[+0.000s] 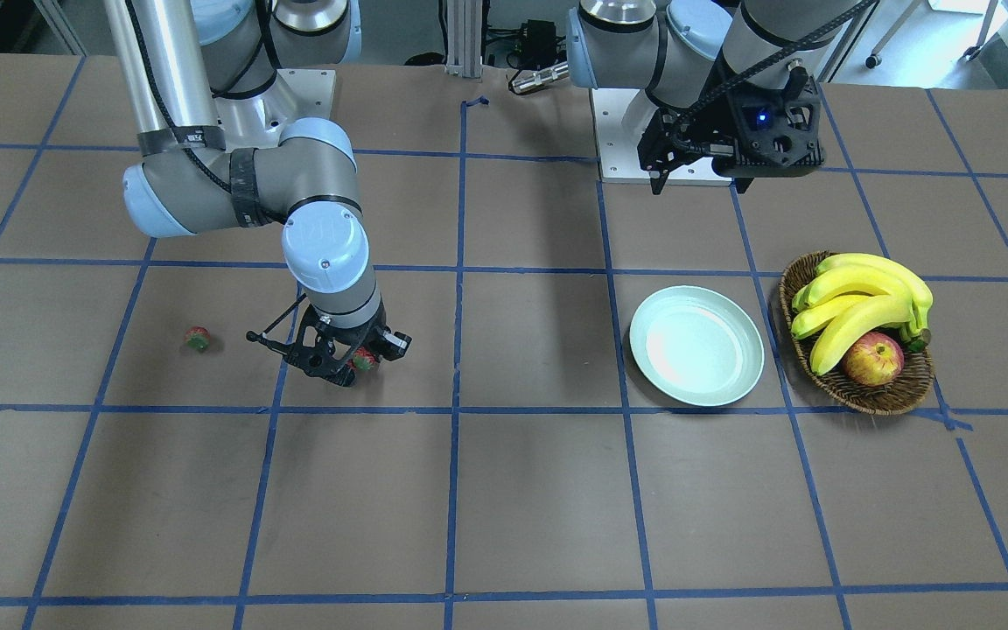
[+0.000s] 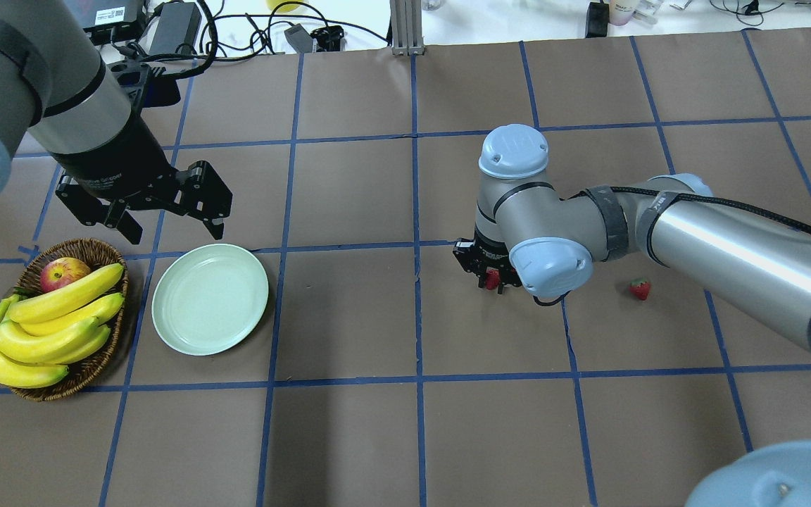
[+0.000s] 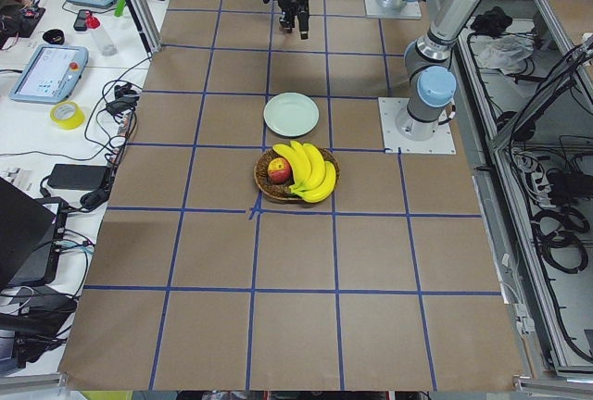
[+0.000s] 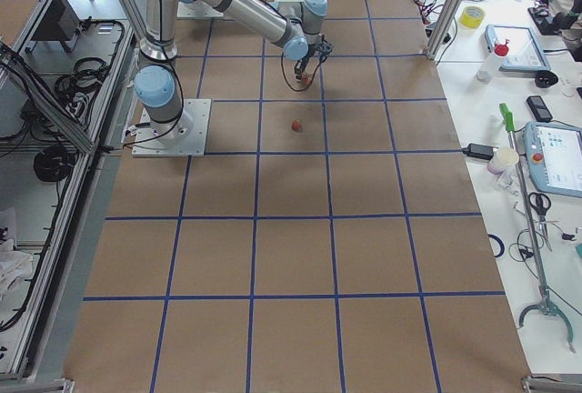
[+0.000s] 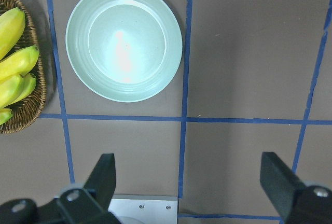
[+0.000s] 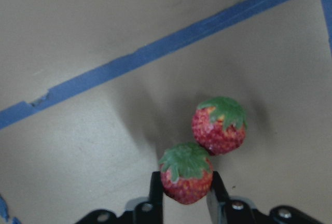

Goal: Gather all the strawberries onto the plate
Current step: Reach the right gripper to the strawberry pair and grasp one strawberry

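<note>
One strawberry sits clamped in your right end effector | second strawberry just beside it, third strawberry well apart, plate holding none | you lift straight up first, sparing the neighbour | open worktop runs to the plate; left end effector, fingers apart, hangs near it beside the basket

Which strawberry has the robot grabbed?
The strawberry pinched in the right gripper; a second strawberry lies on the table beside it, the third strawberry well apart.
</note>
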